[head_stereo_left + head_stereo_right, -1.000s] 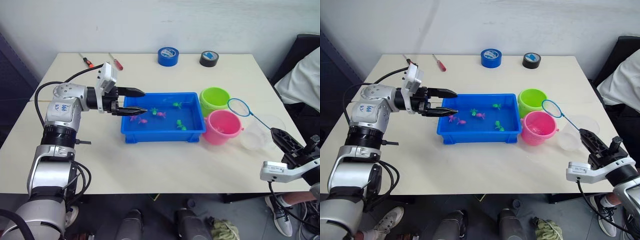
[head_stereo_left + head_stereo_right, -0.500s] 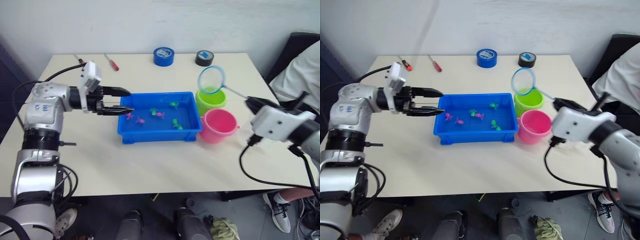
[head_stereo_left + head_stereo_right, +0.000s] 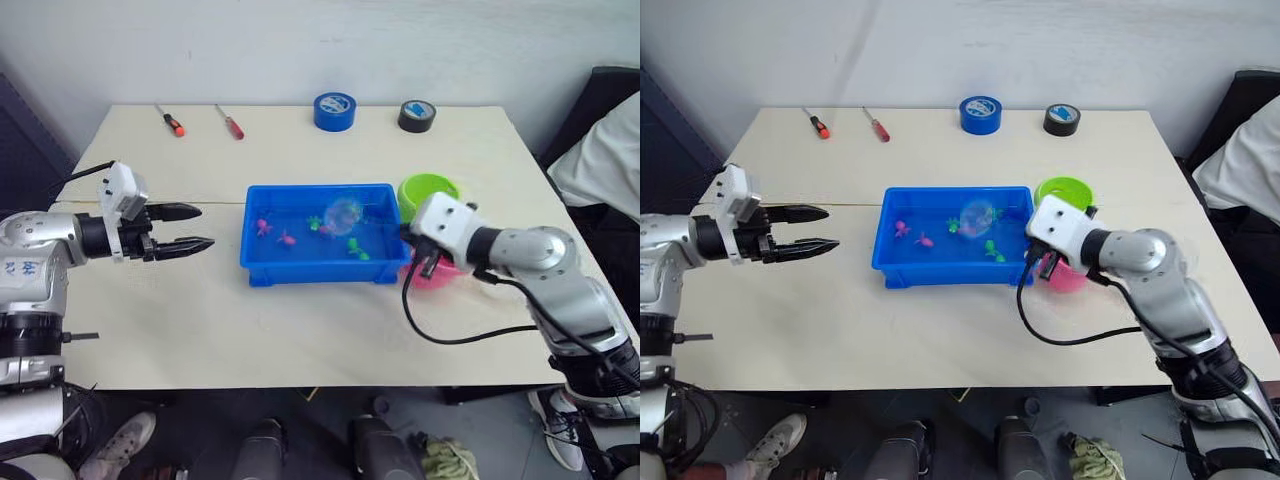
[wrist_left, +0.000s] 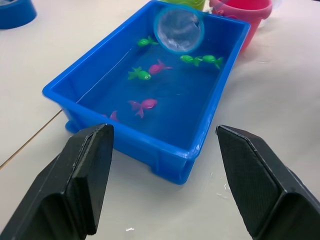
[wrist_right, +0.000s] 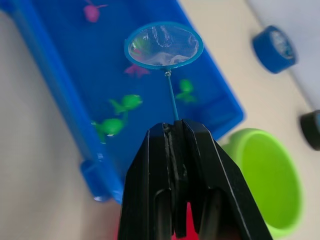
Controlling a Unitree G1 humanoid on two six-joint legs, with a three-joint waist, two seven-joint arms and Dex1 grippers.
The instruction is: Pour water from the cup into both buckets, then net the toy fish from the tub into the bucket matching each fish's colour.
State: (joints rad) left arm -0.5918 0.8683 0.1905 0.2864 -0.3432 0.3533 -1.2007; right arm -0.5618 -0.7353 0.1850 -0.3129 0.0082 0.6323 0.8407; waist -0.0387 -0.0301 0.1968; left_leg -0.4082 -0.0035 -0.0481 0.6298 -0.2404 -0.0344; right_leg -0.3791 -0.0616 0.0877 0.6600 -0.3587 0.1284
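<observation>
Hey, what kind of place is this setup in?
Probably an indoor lab or workshop for robot trials, not a home: a plain table against a bare wall, tape rolls and screwdrivers lying at the back, and a staged blue tub of toy fish.

My right gripper (image 5: 176,131) pinches the net (image 5: 163,46) by its stick, hoop above the fish (image 5: 127,103) in the tub (image 5: 60,107).

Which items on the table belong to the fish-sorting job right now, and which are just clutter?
In use: net held by the right gripper, blue tub, toy fish, green bucket, pink bucket.

Lying about: blue tape roll, black tape roll, two red-handled screwdrivers.
</observation>
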